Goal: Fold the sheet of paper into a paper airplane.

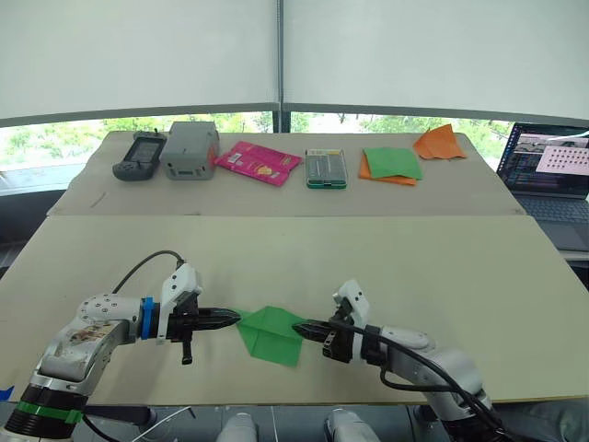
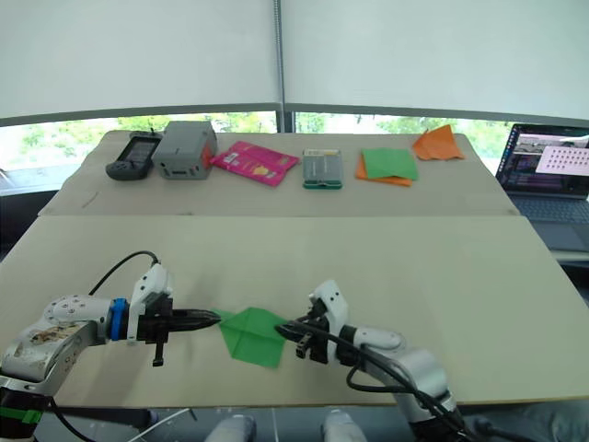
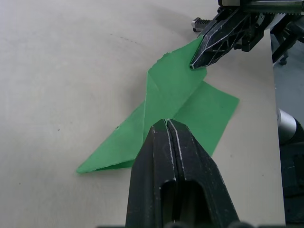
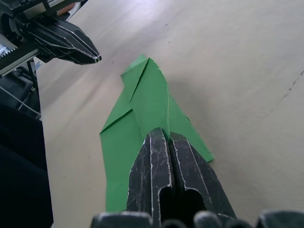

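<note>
**Both grippers shut near opposite corners of the half-folded green sheet**

The thin bright green sheet of paper [image 1: 271, 333] lies on the near part of the beige table [image 1: 442, 267], partly folded, with a raised centre crease and flaps laid over each other; not yet a plane shape. Left gripper [image 1: 232, 319] hovers short of its left corner, right gripper [image 1: 301, 328] meets its right corner. Both wrist views show each pair of black fingers clenched together with no gap, the left's tips in the air, the right's on or right at the paper edge; whether paper is pinched between them or just pressed down, cannot tell. Judgement: the right gripper is at the sheet so a crease can be set or a flap pulled.

On the far table, well apart: green sheet bordered by orange paper [image 1: 391, 165], crumpled orange paper [image 1: 439, 143], pink packet [image 1: 259, 162], grey box [image 1: 190, 149], dark handheld controller [image 1: 140, 156]. Open laptop [image 1: 548, 180] at right.
</note>
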You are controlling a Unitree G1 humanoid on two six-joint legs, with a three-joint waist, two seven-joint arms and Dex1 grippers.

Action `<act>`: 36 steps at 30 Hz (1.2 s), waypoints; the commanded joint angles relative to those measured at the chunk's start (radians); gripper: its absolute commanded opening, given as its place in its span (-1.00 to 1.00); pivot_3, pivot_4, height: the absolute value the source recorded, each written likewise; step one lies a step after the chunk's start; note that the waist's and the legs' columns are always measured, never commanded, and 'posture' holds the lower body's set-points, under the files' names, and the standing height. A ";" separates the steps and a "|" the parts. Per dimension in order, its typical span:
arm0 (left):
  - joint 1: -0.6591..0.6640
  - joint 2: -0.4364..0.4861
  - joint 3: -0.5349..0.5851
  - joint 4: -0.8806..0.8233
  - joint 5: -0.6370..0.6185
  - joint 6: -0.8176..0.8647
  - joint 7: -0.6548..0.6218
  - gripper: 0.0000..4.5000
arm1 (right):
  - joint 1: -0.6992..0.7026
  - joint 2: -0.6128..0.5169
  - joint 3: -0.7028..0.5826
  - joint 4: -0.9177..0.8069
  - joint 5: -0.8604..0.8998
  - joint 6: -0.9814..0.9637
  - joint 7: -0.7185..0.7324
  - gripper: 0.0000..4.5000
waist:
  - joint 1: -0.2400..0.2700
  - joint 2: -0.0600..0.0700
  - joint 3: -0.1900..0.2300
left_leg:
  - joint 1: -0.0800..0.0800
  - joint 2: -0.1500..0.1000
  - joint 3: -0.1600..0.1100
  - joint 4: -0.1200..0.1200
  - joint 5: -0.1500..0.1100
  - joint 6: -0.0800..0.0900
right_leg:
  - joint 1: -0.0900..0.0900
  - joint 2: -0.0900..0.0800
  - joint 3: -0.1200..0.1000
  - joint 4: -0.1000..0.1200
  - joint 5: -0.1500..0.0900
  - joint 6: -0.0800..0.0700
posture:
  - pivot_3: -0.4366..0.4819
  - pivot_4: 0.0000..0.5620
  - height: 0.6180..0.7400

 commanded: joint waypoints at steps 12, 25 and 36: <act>-0.019 -0.010 0.025 -0.019 -0.043 0.020 0.029 -1.00 | -0.157 -0.273 0.223 0.054 -0.835 -0.905 -0.136 -0.99 | 0.001 -0.001 0.000 | 0.003 0.000 0.001 0.000 0.000 0.000 | 0.000 0.000 0.000 0.000 0.000 0.000 | -0.05 -0.47 1.00; -0.070 -0.016 0.001 -0.041 -0.057 0.078 0.056 -1.00 | -0.168 -0.268 0.347 0.330 -1.146 -1.289 -0.271 -0.87 | -0.001 -0.004 -0.002 | 0.009 -0.001 0.001 0.001 0.001 0.001 | 0.009 0.000 0.001 0.001 0.002 0.002 | -0.05 -0.47 1.00; -0.096 -0.017 -0.005 -0.050 -0.060 0.108 0.055 -1.00 | -0.074 -0.313 0.207 0.102 -0.881 -1.206 -0.069 0.15 | 0.004 -0.002 0.000 | 0.010 -0.001 0.001 0.003 0.001 0.001 | 0.016 0.000 0.001 0.001 0.002 0.002 | -0.05 -0.47 1.00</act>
